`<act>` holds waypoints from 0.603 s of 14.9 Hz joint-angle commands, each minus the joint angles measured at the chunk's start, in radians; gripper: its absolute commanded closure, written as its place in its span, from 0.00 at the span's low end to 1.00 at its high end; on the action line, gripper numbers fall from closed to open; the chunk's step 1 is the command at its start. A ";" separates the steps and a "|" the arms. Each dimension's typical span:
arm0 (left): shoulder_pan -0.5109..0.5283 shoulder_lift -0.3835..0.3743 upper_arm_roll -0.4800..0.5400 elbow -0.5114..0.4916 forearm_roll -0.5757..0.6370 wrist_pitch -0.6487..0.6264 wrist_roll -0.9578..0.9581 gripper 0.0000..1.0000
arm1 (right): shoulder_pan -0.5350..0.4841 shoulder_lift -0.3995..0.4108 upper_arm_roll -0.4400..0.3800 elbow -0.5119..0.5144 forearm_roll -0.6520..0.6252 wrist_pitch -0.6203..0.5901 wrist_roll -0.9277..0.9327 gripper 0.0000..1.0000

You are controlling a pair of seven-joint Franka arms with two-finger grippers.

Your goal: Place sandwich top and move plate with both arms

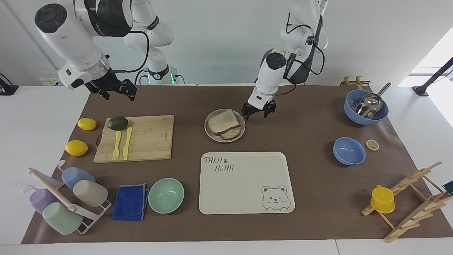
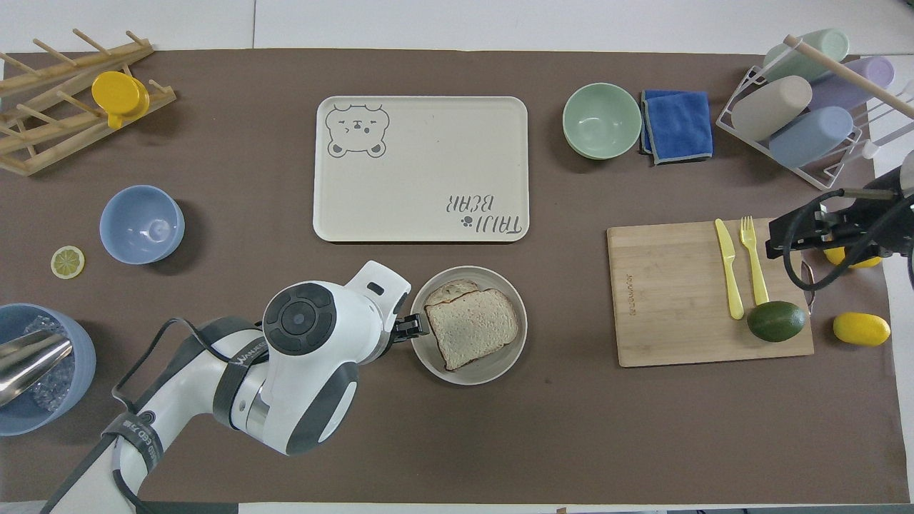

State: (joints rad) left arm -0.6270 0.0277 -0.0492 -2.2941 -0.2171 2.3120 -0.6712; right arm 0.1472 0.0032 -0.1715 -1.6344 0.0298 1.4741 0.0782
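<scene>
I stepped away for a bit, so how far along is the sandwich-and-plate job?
Done: the top slice already lies on the lower slice, on the plate. In hand: the left claw is open at the plate's rim on the left arm's end, nothing gripped. The right claw hangs over the mat near the cutting board, away from the plate. Left: both claws taking the plate and moving it.
</scene>
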 commanded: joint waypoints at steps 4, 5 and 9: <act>-0.053 0.009 0.015 -0.028 -0.045 0.055 0.010 0.29 | -0.015 -0.002 0.003 0.018 0.010 0.005 -0.035 0.00; -0.054 0.012 0.014 -0.027 -0.045 0.064 0.012 0.30 | -0.015 -0.003 0.006 0.018 0.007 0.011 -0.035 0.00; -0.066 0.046 0.014 -0.027 -0.047 0.084 0.045 0.36 | -0.008 -0.012 0.012 0.018 0.004 0.006 -0.035 0.00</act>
State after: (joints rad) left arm -0.6758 0.0583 -0.0490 -2.3031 -0.2423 2.3598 -0.6575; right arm 0.1427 0.0017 -0.1648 -1.6210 0.0298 1.4833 0.0722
